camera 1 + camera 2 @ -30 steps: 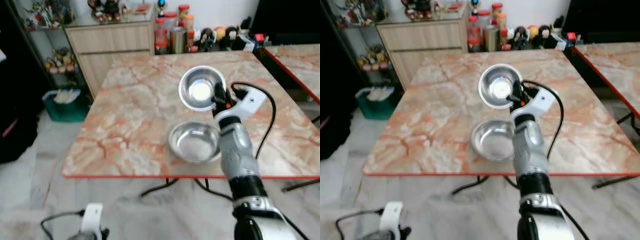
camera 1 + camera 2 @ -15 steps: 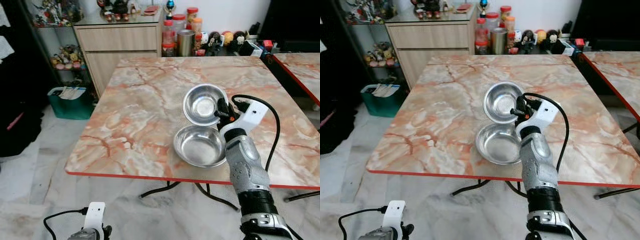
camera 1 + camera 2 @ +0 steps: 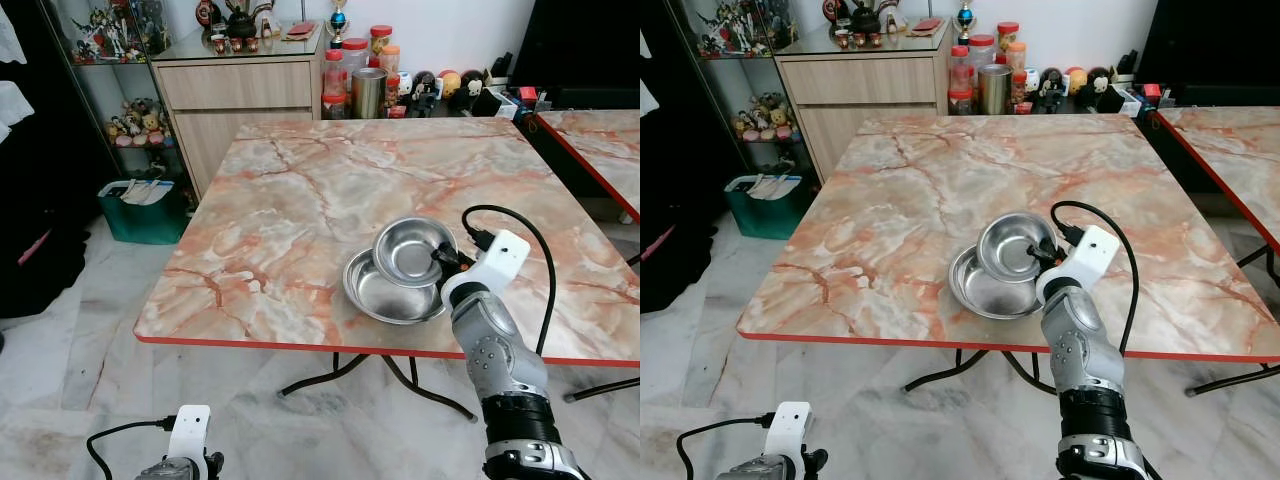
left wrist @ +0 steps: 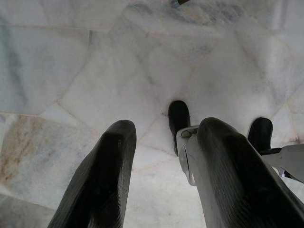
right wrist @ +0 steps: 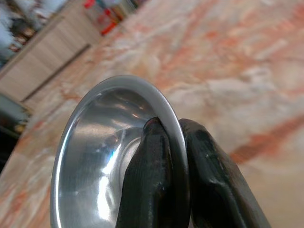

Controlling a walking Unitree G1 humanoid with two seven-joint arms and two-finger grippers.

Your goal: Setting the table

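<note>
Steel bowl (image 3: 414,248) rim pinched in right claw (image 3: 441,256), above second bowl (image 3: 385,292).

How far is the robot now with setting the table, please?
Done: one steel bowl lies on the marble table, near its front edge. In hand: the right gripper pinches the rim of a second bowl, held tilted just above the first and overlapping it. The left gripper hangs over the floor, open. Left: to set the second bowl down inside the first, it seems.

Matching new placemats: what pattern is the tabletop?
The tabletop is orange-and-cream marble with a red edge, clearest in the left eye view.
</note>
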